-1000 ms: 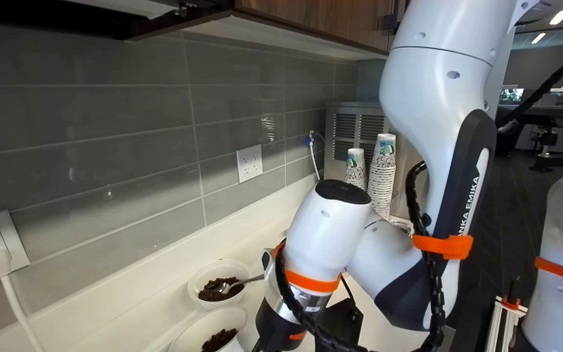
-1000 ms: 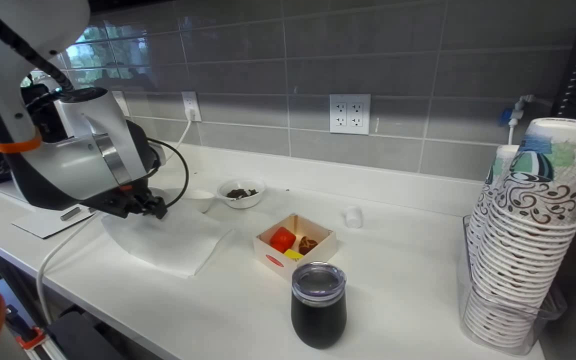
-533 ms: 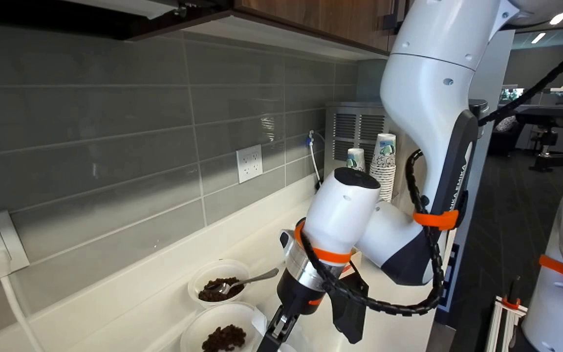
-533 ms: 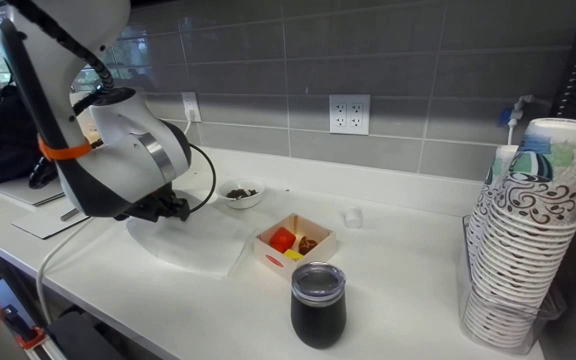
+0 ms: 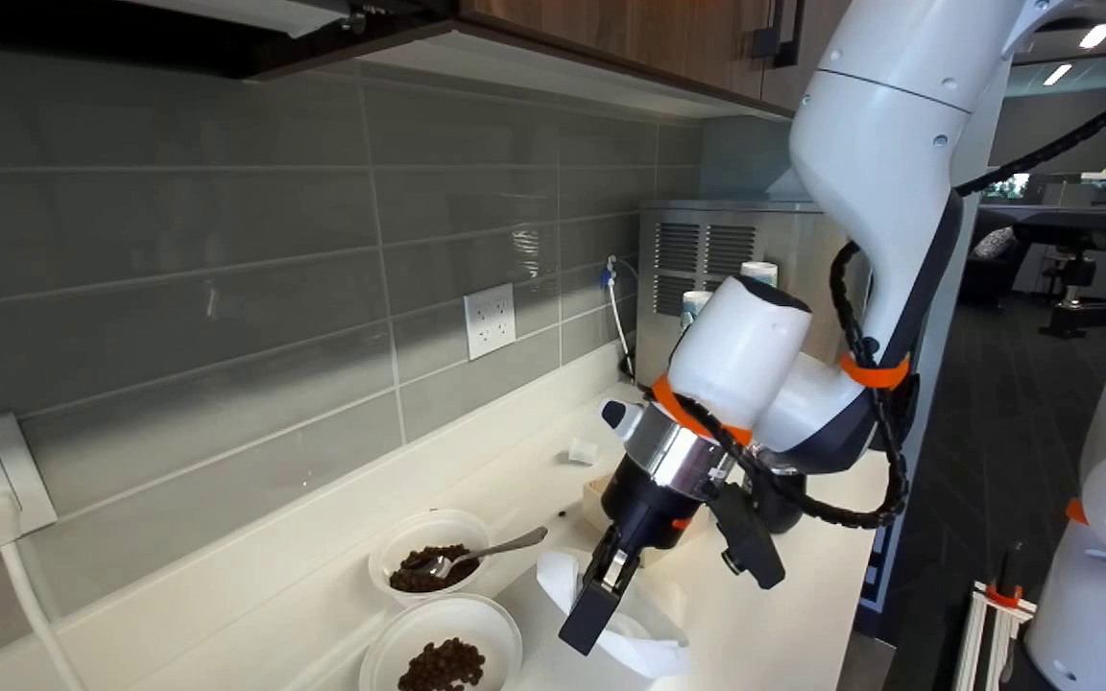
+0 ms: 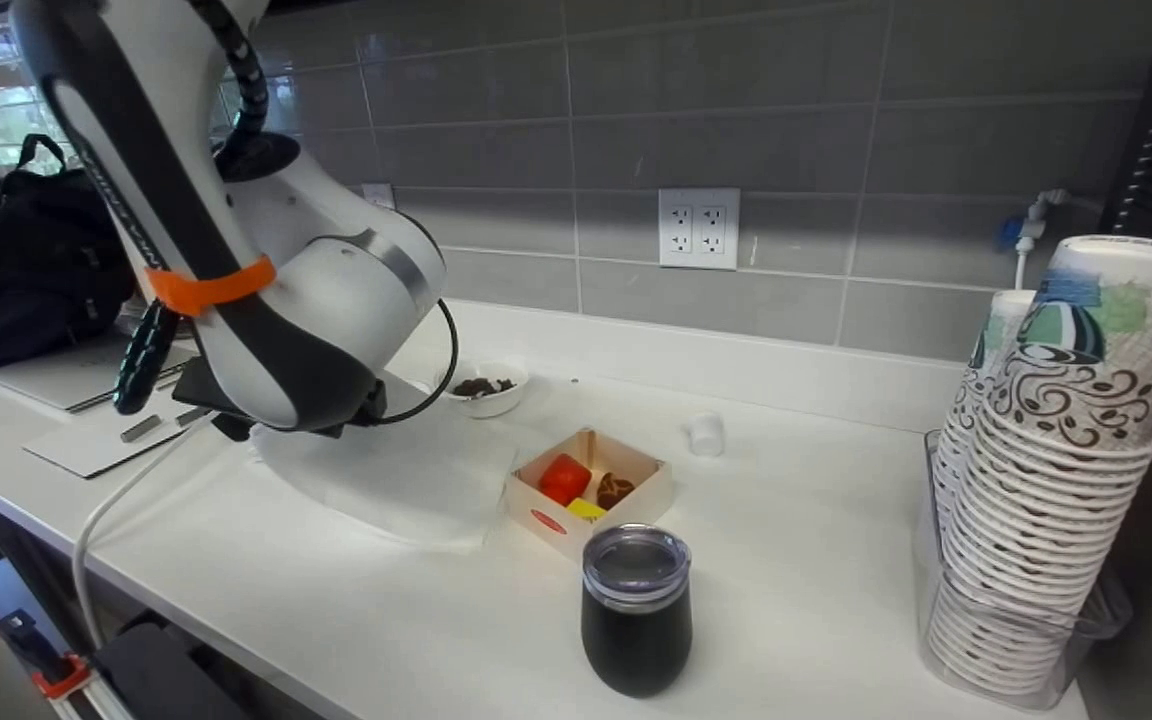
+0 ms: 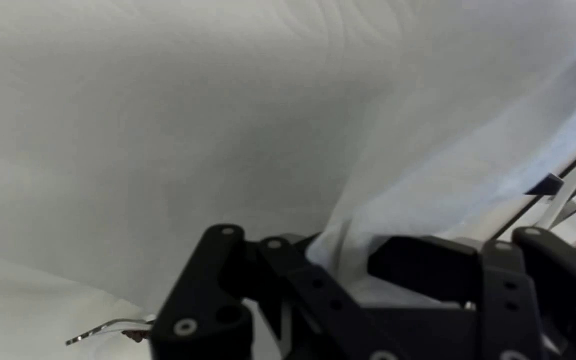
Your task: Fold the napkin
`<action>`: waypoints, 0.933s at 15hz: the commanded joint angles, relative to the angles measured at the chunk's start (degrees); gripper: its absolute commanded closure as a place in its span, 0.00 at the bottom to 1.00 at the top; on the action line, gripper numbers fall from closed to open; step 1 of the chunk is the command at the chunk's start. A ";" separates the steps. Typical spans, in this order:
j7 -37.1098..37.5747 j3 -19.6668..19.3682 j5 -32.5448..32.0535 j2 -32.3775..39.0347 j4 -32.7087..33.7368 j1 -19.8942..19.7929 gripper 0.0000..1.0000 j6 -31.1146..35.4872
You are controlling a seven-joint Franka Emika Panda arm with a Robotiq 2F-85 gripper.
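In an exterior view, the napkin [image 6: 406, 485] is seen at left on the tabletop [image 6: 796, 600], partly hidden by the arm [image 6: 296, 260]. A bunched fold is pinched in the hand [image 5: 589, 614], its fingertips half covered. A bowl [image 5: 497, 638] is just beside the napkin; farther right, the box [image 6: 571, 540] is overlapped by the near tumbler [image 6: 636, 630].

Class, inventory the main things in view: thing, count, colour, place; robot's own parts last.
Napkin: one, white, on counter
Bowls: two, white, near wall
Bits: two piles, brown, in bowls
Spoon: one, silver, in one bowl
Box: one, cream, beside napkin
Items: at least three, red, yellow, brown, in box
Tumbler: one, black, near box
Cups: two stacks, white patterned, in clear tray
Outlets: two, white, on wall
Bag: one, dark, far from cups
Gripper: one, black, gripping napkin
Arm: one, mostly white, above counter
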 commanded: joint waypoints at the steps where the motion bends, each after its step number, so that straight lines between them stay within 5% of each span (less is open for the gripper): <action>1: 9.82 -1.44 -10.44 -7.23 -0.53 -1.31 1.00 6.99; 6: 11.20 -3.55 -11.87 -10.27 -0.27 -2.37 1.00 14.33; 7: 10.41 -8.12 -11.49 -9.32 -0.21 2.03 1.00 14.51; 8: 10.48 -8.59 -11.44 -8.08 -0.06 2.58 1.00 14.43; 9: 9.27 -5.89 -10.40 -7.00 0.03 -0.06 1.00 15.13; 14: 6.83 -5.43 -7.91 -1.22 0.38 1.01 1.00 15.61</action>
